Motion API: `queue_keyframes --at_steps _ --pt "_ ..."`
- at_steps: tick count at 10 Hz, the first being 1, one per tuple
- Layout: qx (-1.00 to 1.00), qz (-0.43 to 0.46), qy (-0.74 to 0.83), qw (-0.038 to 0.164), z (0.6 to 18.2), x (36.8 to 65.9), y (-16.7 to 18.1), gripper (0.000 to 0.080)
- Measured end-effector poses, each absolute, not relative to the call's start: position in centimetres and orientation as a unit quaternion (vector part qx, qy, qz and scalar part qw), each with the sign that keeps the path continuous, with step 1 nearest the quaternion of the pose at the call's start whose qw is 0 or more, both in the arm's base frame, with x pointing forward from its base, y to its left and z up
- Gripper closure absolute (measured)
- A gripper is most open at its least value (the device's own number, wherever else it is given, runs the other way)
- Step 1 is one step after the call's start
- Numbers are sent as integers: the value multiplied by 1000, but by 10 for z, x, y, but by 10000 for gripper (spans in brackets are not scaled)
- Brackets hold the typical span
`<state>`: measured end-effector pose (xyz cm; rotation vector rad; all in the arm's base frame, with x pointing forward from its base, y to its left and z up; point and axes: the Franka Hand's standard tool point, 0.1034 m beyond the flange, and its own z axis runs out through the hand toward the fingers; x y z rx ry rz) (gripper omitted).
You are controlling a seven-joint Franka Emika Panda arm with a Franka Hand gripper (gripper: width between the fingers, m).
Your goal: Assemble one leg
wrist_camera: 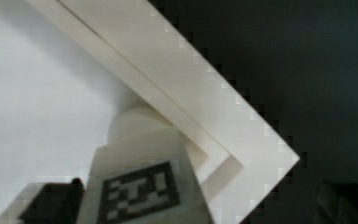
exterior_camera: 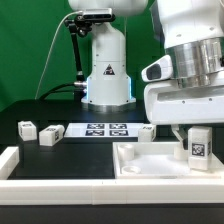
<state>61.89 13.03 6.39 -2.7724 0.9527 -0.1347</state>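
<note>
One leg (exterior_camera: 198, 147), a small white block with a black-and-white tag, stands upright in the corner of the white tabletop (exterior_camera: 150, 165) on the exterior view's right. My gripper (exterior_camera: 196, 134) hangs just above and around it, open, with one finger right up against the block and a wide gap on the other side. In the wrist view the same leg (wrist_camera: 144, 185) rises between the dark fingertips (wrist_camera: 51, 202) and is right against the left one. The tabletop's raised rim (wrist_camera: 202, 85) runs diagonally behind it.
Two loose legs (exterior_camera: 27, 128) (exterior_camera: 50, 134) lie on the black table at the exterior view's left, and another (exterior_camera: 146, 131) behind the tabletop. The marker board (exterior_camera: 105, 129) lies flat in the middle. The robot base (exterior_camera: 107, 65) stands behind. A white rail (exterior_camera: 60, 186) runs along the front.
</note>
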Motion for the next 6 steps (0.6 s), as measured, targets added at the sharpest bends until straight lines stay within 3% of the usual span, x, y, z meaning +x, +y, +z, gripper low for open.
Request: queue_keyframes --at_steps 3,5,6 --pt "-981 -63 163 87 64 620 125 150" --pt "-983 -64 150 87 64 620 125 150" --pt "-983 -64 150 87 64 620 125 266"
